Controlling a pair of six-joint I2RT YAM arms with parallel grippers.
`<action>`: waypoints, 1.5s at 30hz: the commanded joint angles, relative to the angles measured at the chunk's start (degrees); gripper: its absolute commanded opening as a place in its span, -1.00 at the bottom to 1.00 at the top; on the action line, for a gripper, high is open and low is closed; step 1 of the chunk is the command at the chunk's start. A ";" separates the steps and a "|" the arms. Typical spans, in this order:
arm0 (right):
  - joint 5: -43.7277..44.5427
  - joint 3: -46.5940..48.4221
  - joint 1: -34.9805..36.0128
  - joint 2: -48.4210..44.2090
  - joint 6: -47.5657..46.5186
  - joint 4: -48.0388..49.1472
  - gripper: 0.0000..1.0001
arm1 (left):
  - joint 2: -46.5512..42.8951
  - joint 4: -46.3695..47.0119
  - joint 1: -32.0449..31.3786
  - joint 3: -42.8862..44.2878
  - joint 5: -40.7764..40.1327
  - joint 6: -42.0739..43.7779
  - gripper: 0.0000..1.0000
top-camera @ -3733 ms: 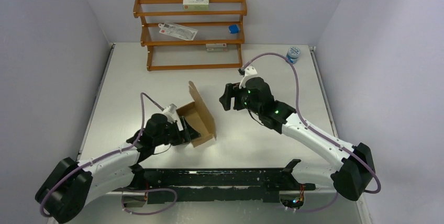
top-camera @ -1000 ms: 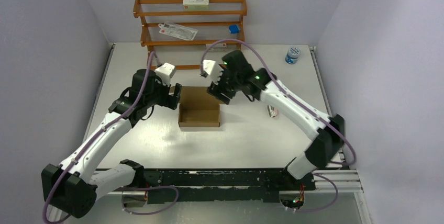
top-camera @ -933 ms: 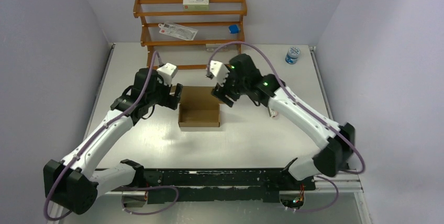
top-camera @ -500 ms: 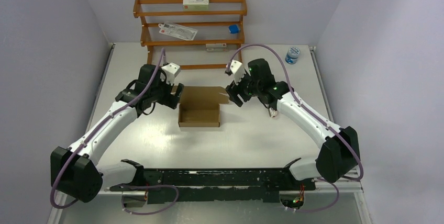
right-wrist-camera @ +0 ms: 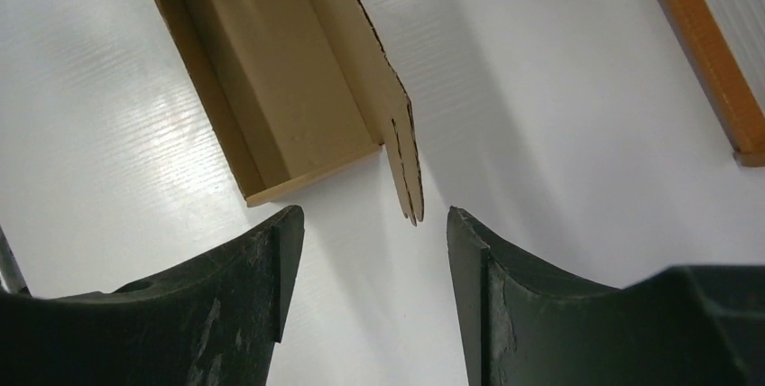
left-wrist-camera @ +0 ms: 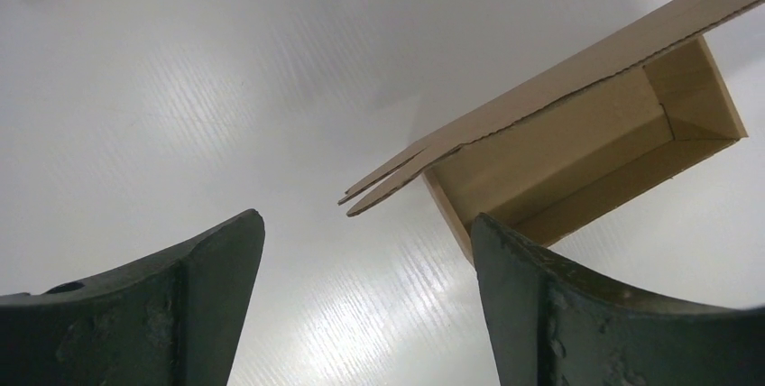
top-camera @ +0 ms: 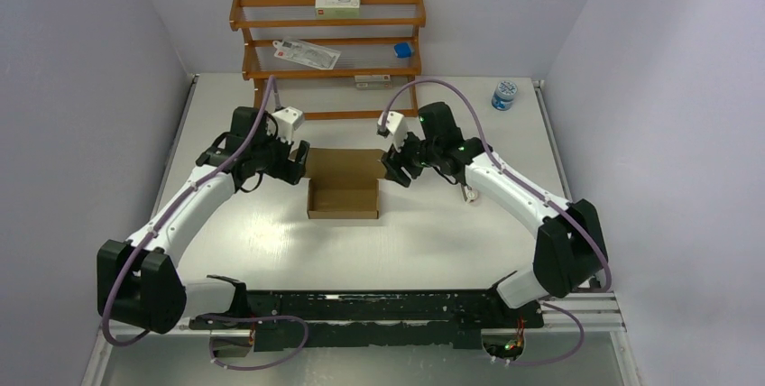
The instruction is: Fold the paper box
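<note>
Evidently the tray had already been formed, and closing the lid was judged to be the step in hand. Left of centre in the overhead view, the left gripper point(top-camera: 296, 163) was held wide open and empty, just beside the lid's left tab point(left-wrist-camera: 383, 186). At the middle of the table point(top-camera: 433, 242) the paper box point(top-camera: 343, 199) was set square, its tray open upward and its lid point(top-camera: 343, 163) laid back toward the top of the frame. Right of centre, the right gripper point(top-camera: 394, 167) was likewise parted and empty, near the right tab point(right-wrist-camera: 404, 165). Next, the tabs would probably need bending in and the lid swinging over and tucking. Against the earliest frame, the box had been shifted from lower left, where it was tilted with its lid upright against the left gripper. Within the last half second the right gripper had been drawn in from farther right.
</note>
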 commanded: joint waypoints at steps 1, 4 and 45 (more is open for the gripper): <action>-3.10 3.24 -0.27 2.12 -4.17 0.05 0.24 | 1.15 1.61 0.73 2.12 4.51 1.70 0.76; -3.93 3.92 -0.17 3.84 -5.82 0.16 0.17 | 3.02 0.73 1.08 3.66 6.35 3.00 0.66; -3.07 4.20 0.32 5.92 -9.83 -0.53 -0.37 | 6.26 0.90 2.46 4.94 13.70 5.73 -0.02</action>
